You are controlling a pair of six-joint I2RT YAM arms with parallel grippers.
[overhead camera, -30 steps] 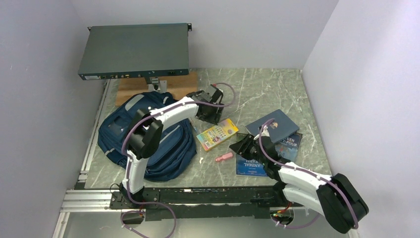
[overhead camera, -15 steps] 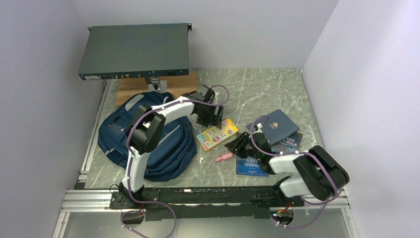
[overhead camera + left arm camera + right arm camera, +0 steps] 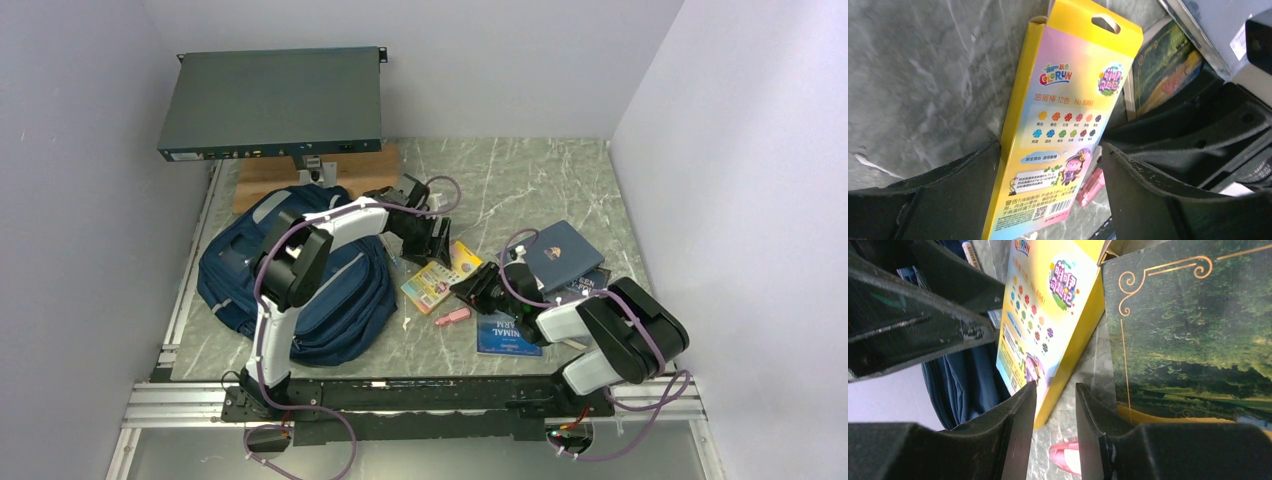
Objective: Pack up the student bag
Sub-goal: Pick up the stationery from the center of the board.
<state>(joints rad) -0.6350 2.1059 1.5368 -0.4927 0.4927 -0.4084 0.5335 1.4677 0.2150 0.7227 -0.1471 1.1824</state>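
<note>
STEP: pick-up of oil-pastel box (image 3: 1063,115), judged | LEFT claw (image 3: 1048,150): spread wide, box straddled, nothing clamped | RIGHT claw (image 3: 1055,387): narrowly parted at box edge, nothing held | student bag (image 3: 225,265): laid at nine o'clock of box | ADVICE: box to be squeezed squarely across its width before lifting

Crayon box (image 3: 437,282) hemmed by both arms' fingers (image 3: 1168,200); far table (image 3: 540,175) free.

Lighting is even and diffuse, shadows soft; the crayon box (image 3: 1058,125) ahead of the left pincer (image 3: 1048,150) renders sharp, the background beyond it fairly sharp too
</note>
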